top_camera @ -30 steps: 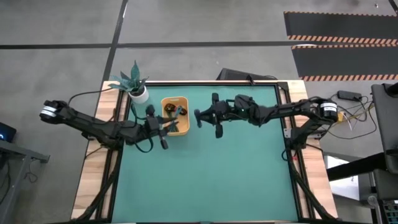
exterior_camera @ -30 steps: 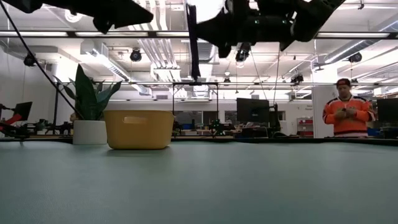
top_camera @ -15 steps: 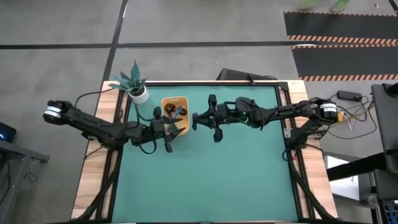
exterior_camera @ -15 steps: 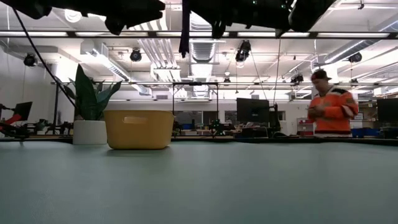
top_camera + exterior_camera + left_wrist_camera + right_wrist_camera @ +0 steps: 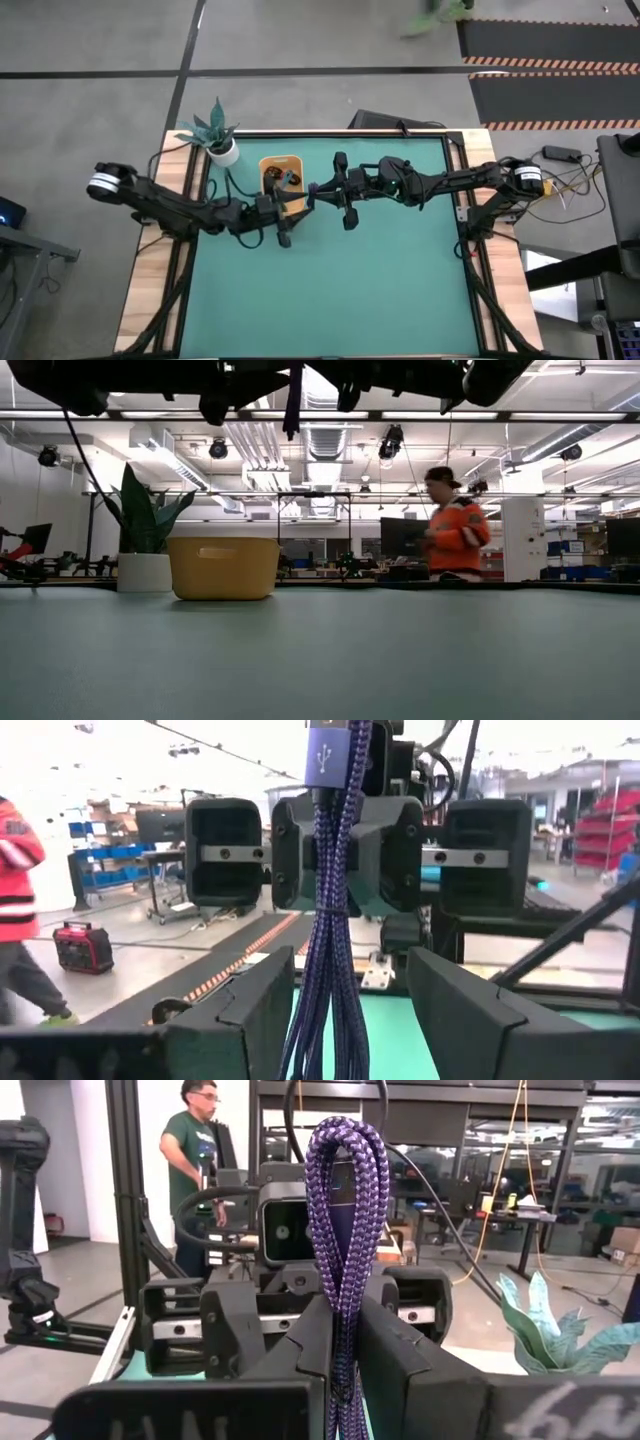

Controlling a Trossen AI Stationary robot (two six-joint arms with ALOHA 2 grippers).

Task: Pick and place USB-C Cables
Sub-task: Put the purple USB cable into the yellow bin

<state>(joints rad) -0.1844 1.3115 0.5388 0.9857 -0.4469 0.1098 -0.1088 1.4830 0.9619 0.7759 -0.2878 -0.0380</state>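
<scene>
Right gripper (image 5: 313, 190), seen from above, hangs beside the yellow tray (image 5: 291, 162) near the table's far edge, facing the left gripper (image 5: 284, 212), which is close.

From table height, the blue-purple cable (image 5: 293, 400) hangs vertically, high above the table.

Left wrist: fingers (image 5: 250, 1010) stand apart around the bundle, not yet gripping.

Right wrist: fingers (image 5: 318, 1335) pinch the cable, loop end upward.

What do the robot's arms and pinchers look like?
Both arms are dark and thin, built from jointed segments, each with a white band near its outer end. Loose black wires loop along them. The left gripper and right gripper have blocky black fingers riding on a silver rail.
</scene>
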